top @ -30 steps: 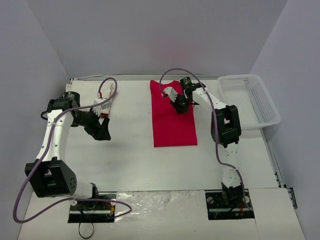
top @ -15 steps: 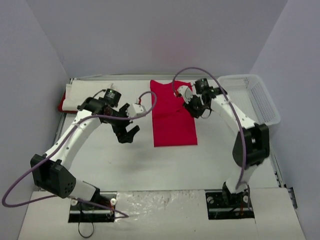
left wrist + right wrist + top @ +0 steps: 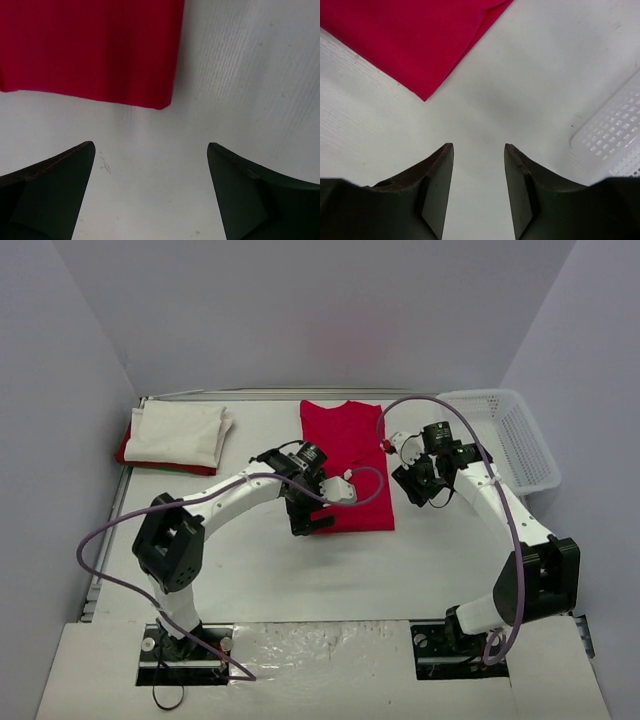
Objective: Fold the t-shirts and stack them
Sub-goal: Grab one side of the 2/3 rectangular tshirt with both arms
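A red t-shirt point(image 3: 345, 465), folded into a long strip, lies flat at mid-table. My left gripper point(image 3: 303, 526) is open and empty just off its near left corner. In the left wrist view the shirt point(image 3: 90, 45) fills the top left, and its corner lies ahead of the wide-open gripper point(image 3: 150, 146). My right gripper point(image 3: 412, 494) is open and empty over bare table to the right of the shirt. The right wrist view shows the shirt's corner point(image 3: 410, 35) ahead and to the left of the gripper point(image 3: 478, 146). A folded white t-shirt point(image 3: 180, 432) lies on a folded red one point(image 3: 124, 448) at the back left.
A white lattice basket point(image 3: 505, 435) stands at the back right and also shows in the right wrist view point(image 3: 615, 132). The right arm's cable arcs above the shirt's right edge. Grey walls close in the table on three sides.
My left arm swung right from the back-left stack to the red shirt's near left corner. My right gripper left the shirt's top and moved right and nearer. The white shirt stack is now uncovered.
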`<state>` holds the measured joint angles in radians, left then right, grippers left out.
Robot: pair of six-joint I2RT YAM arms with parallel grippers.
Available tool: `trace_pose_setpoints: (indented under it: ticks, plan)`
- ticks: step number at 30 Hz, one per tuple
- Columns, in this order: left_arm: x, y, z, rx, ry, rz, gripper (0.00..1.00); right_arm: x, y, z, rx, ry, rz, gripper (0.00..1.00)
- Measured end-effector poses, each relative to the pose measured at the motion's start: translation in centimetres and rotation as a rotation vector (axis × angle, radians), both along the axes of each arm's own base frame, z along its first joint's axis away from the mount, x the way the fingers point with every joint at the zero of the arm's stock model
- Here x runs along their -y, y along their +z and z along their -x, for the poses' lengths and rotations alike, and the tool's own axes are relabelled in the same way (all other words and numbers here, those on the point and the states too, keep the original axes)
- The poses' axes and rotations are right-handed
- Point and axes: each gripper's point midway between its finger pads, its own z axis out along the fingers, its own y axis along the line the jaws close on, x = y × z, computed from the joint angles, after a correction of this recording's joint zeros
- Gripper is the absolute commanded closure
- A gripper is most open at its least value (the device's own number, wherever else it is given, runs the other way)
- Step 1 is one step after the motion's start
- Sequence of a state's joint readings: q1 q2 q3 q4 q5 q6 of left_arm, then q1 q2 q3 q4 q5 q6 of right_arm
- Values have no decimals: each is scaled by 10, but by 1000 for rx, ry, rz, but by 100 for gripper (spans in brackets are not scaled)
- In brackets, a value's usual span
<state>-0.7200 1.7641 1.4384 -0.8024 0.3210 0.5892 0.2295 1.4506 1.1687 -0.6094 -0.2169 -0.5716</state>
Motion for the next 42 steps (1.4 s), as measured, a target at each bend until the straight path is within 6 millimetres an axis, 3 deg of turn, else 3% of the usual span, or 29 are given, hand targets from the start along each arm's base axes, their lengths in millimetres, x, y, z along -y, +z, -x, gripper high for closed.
trace_pose_setpoints:
  ticks: [6, 11, 26, 29, 30, 33, 34, 40, 42]
  plan:
    - [21, -25, -12, 13, -20, -28, 6, 2, 12, 1, 35, -27, -18, 60]
    - [23, -44, -12, -22, -25, -67, 6, 5, 12, 0, 34, -41, -21, 61]
    - [26, -75, -23, -66, 21, -160, 1, 9, 3, 5, 3, -53, -34, 61]
    - [27, -75, -24, -74, 35, -174, 21, 11, 5, 4, 9, -58, -34, 62]
    - [27, -75, -25, -73, 36, -184, 43, 11, 6, 4, 13, -59, -34, 63]
    - [30, -76, -30, -72, 52, -194, 70, 13, 12, 5, 34, -63, -38, 65]
    - [30, -76, -31, -72, 52, -194, 95, 13, 14, 5, 40, -64, -40, 65]
    - [31, -75, -28, -84, 49, -187, 97, 16, 18, 11, 52, -63, -34, 70]
    - [31, -74, -23, -104, 42, -176, 98, 15, 18, 15, 44, -45, -37, 76]
